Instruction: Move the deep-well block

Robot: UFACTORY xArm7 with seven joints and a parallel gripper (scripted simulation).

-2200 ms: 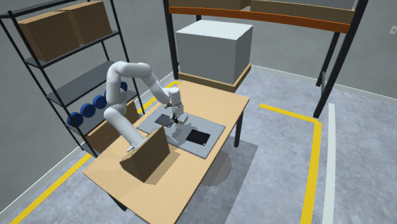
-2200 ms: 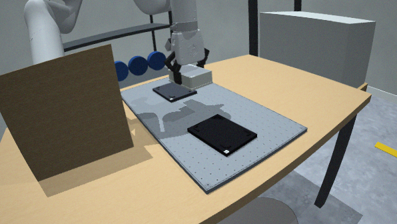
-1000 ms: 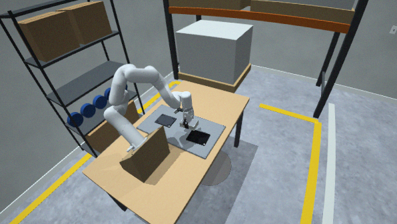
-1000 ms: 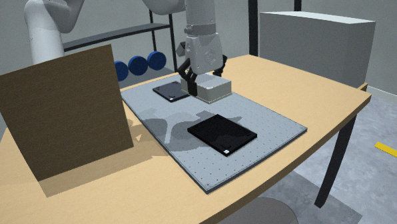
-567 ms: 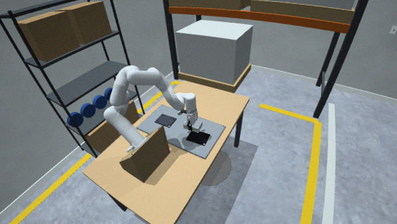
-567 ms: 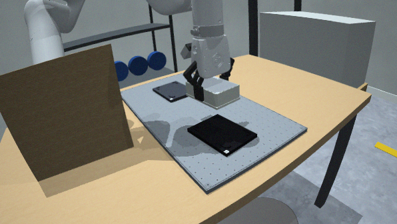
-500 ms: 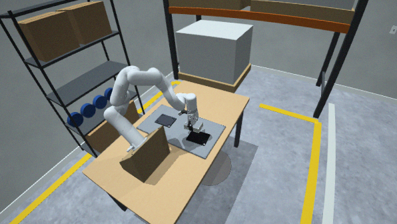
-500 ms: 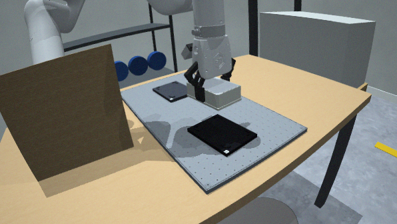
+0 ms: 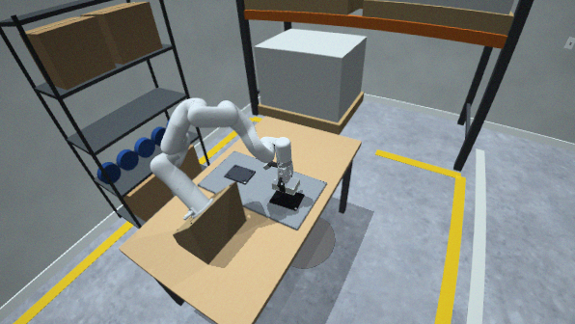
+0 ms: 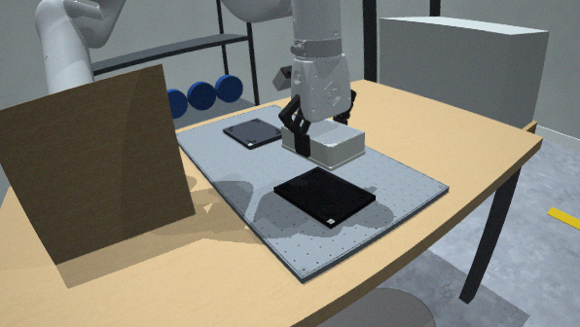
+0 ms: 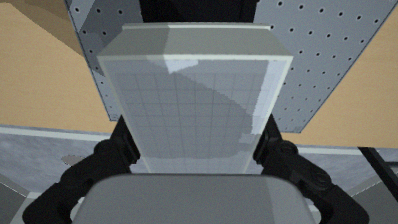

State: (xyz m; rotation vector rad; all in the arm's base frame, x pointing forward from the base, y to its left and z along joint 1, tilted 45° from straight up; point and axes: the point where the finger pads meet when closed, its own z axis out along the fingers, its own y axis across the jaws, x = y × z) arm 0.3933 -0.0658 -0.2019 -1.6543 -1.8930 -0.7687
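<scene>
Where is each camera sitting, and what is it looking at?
Top: high up across the room, looking down at the table and the whole arm.
Exterior: low beside the table, facing the gripper holding the block above the nests.
Wrist: on the arm's wrist, looking down past the fingers.
All three show the block.
</scene>
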